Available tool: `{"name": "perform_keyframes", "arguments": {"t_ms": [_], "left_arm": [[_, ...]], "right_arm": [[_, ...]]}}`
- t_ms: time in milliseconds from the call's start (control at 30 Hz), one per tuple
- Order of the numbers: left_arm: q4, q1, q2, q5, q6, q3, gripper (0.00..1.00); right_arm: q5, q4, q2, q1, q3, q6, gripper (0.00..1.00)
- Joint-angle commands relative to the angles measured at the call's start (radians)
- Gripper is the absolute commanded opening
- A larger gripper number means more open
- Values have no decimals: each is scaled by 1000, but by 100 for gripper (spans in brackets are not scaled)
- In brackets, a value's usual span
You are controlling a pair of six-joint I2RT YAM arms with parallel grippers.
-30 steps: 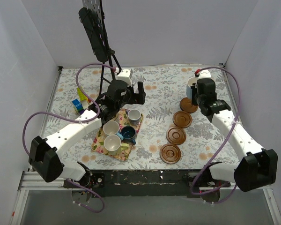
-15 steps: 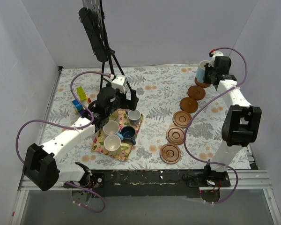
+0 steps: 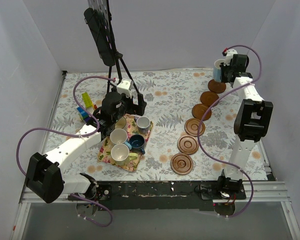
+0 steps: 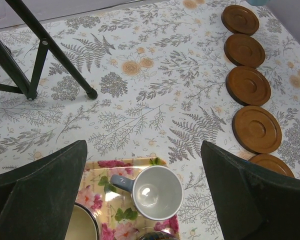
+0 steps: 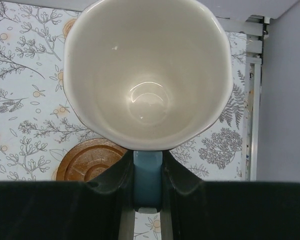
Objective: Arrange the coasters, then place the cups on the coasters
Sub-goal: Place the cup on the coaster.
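Coasters [image 3: 182,163]: row from lower centre to upper right.
Mat [image 3: 104,149]: lower left of centre, cups [image 3: 119,136] on it.
Blocks [image 3: 83,111]: upper left of mat.

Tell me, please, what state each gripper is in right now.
Left gripper: open, holding nothing.
Right gripper: closed on the handle of the light blue cup.
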Motion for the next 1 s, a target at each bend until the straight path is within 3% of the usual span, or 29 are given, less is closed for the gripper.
{"name": "perform_keyframes", "arguments": {"t_ms": [0,967], "left_arm": [[24,-1,-17,-25,-4,-9,98],[30,-1,3,-55,-3,-15,98]], "right_arm": [[-47,68,26,-2,122,-59,1],[-105,59,126,-42,141,-76,1]]}}
